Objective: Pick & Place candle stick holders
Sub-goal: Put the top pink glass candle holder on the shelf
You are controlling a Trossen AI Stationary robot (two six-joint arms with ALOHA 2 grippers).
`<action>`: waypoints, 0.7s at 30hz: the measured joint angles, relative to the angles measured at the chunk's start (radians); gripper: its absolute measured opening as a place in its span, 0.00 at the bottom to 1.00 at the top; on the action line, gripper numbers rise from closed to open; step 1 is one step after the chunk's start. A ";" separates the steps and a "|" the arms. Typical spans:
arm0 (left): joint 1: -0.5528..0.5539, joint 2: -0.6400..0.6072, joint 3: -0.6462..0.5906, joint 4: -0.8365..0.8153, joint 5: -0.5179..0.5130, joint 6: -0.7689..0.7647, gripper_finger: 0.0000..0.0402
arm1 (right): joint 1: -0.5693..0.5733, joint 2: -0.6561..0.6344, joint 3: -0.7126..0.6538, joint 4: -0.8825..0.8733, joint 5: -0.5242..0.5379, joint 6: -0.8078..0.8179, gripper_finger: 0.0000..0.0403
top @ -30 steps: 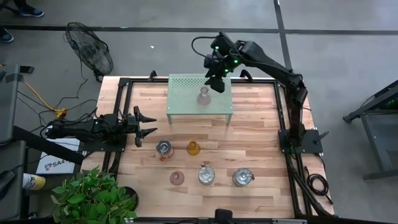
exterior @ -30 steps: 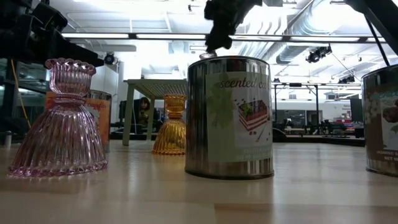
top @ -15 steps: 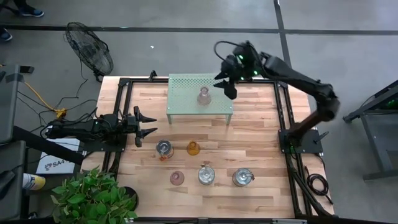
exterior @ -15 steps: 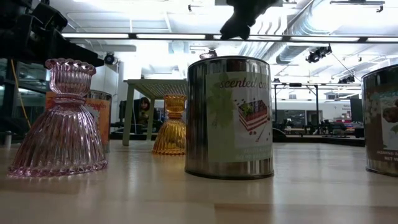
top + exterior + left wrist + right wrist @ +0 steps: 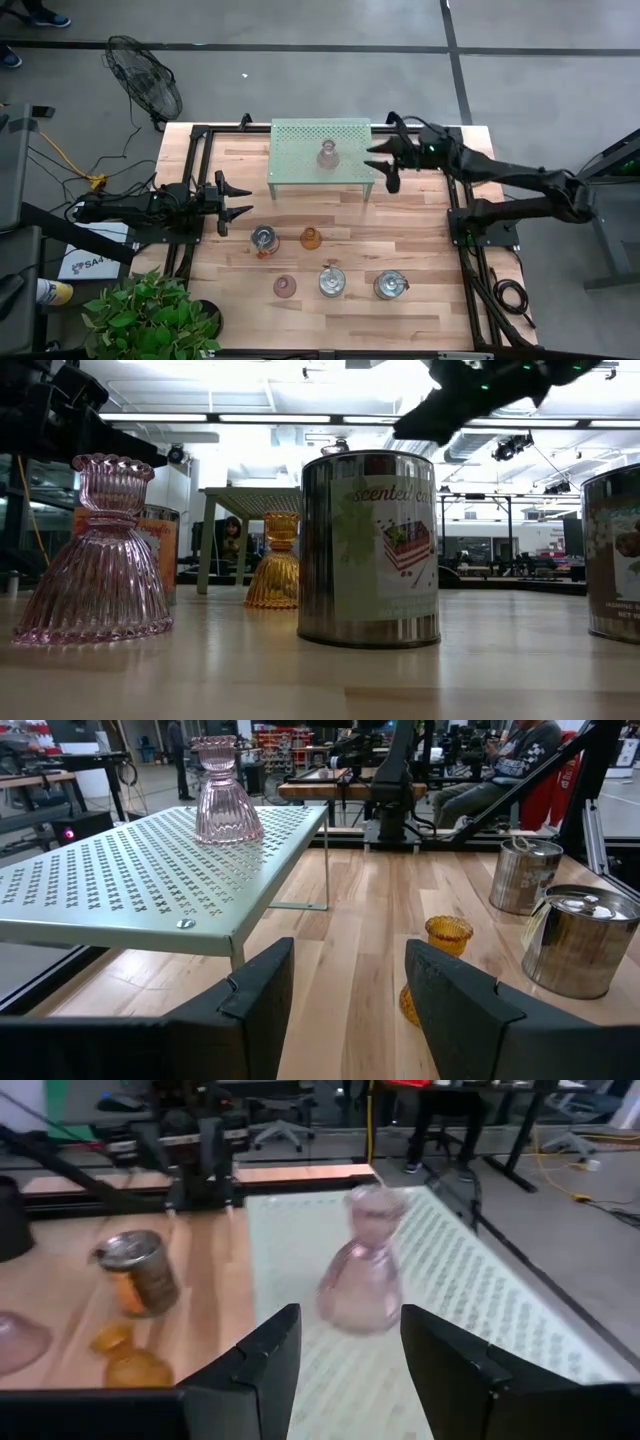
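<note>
Progress: one pink holder (image 5: 327,155) on green shelf (image 5: 300,165); two remain at desk's (image 5: 420,230) 6 o'clock; right pincer (image 5: 385,165) open, empty; left pincer (image 5: 238,199) open, idle.

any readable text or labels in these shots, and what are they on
"scented ca…" (cut off at the curve): label of the silvery candle tin nearest the low camera, above a cake-slice picture.
"SA4…" (partly hidden): white sign on the floor left of the table.
Orange label on the tin in the right wrist view: too blurred to read.
Label of the tin at the low view's right edge: unreadable.
</note>
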 joint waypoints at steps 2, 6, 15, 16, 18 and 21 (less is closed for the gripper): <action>0.000 0.000 0.000 0.000 0.000 0.000 0.47 | 0.013 -0.050 -0.046 0.003 -0.006 0.025 0.42; 0.000 0.000 0.000 0.000 0.000 0.000 0.47 | 0.048 -0.136 -0.127 0.010 -0.006 0.050 0.42; 0.000 0.000 -0.004 0.124 0.040 -0.078 0.47 | 0.181 -0.271 -0.307 0.056 0.015 0.138 0.42; 0.000 0.000 -0.004 0.124 0.049 -0.096 0.47 | 0.198 -0.283 -0.323 0.061 0.033 0.149 0.42; 0.000 0.001 -0.004 0.117 0.051 -0.104 0.47 | 0.234 -0.302 -0.348 0.062 0.075 0.169 0.42; 0.000 0.001 -0.004 0.124 0.014 -0.111 0.47 | 0.292 -0.315 -0.366 0.061 0.148 0.182 0.42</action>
